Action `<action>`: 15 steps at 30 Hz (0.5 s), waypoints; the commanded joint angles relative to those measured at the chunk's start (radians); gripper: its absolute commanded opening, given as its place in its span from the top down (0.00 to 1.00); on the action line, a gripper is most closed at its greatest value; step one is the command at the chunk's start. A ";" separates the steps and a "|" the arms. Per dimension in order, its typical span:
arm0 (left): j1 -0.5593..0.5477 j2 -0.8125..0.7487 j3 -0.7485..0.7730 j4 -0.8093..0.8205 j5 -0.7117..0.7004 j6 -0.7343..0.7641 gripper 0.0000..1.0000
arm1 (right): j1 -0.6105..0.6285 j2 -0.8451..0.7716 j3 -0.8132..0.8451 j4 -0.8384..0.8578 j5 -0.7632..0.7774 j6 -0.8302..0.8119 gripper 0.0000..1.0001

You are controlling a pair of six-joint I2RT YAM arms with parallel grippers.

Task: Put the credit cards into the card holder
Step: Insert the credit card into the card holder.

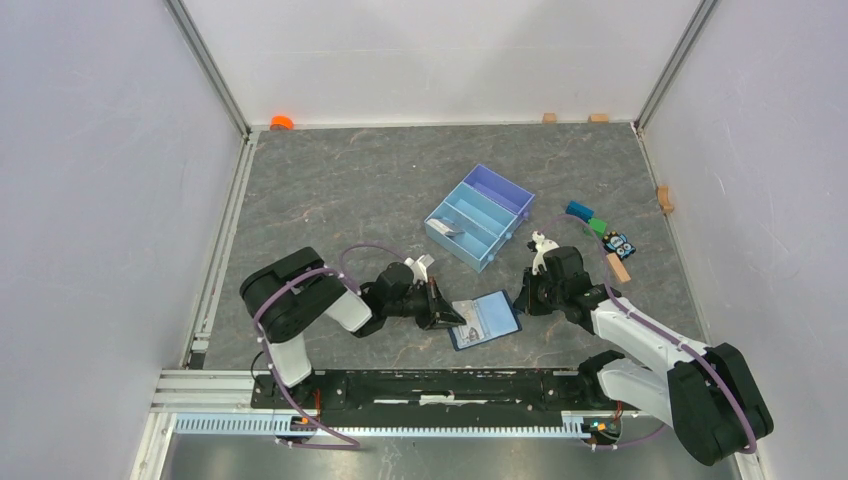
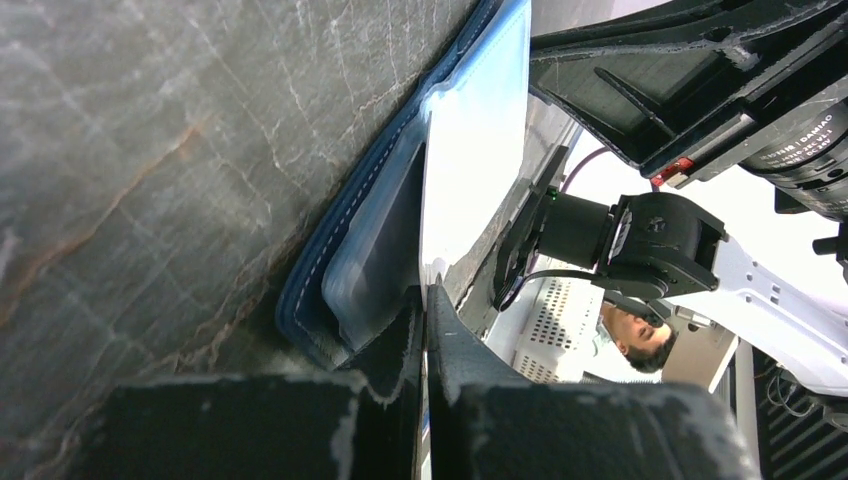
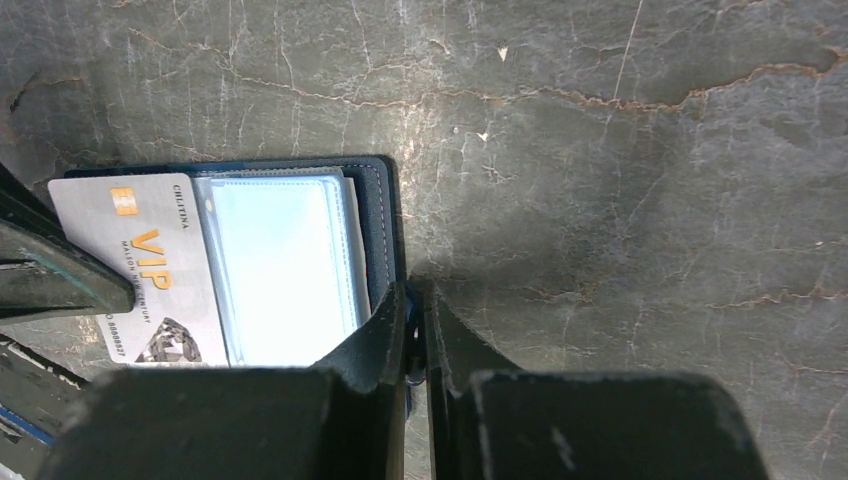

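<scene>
Card holder (image 1: 485, 320) lies open, left fingers (image 2: 385, 365) clenched at one edge, right fingers (image 3: 372, 352) pinching the other.

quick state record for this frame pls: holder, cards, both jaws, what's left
card holder: open on the table, between the two arms
right gripper: jaws shut on the holder's right edge
left gripper: jaws shut, apparently on the credit card's outer edge
credit card: VIP print up, at the holder's left half beside the clear sleeve; tucked in or not, cannot tell
second card: lying in a light-blue compartment of the tray
left to do: at least the second card
</scene>
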 commanded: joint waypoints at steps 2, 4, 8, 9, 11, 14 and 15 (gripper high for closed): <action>-0.009 -0.091 -0.027 -0.070 -0.072 -0.047 0.98 | -0.002 0.012 -0.033 -0.109 0.071 -0.014 1.00; -0.013 -0.109 -0.027 -0.079 -0.080 -0.053 0.98 | -0.001 0.007 -0.033 -0.112 0.073 -0.013 1.00; -0.026 -0.111 -0.022 -0.075 -0.079 -0.061 0.98 | -0.001 0.000 -0.034 -0.116 0.076 -0.014 1.00; -0.030 -0.103 -0.021 -0.068 -0.078 -0.067 0.98 | -0.001 -0.002 -0.035 -0.117 0.076 -0.015 1.00; -0.038 -0.080 -0.025 -0.033 -0.079 -0.086 0.98 | -0.001 -0.002 -0.035 -0.118 0.076 -0.014 1.00; -0.055 -0.032 -0.027 0.043 -0.082 -0.124 0.98 | -0.001 -0.003 -0.035 -0.120 0.079 -0.013 1.00; -0.061 -0.020 -0.026 0.066 -0.082 -0.136 0.98 | -0.001 -0.005 -0.036 -0.120 0.080 -0.013 1.00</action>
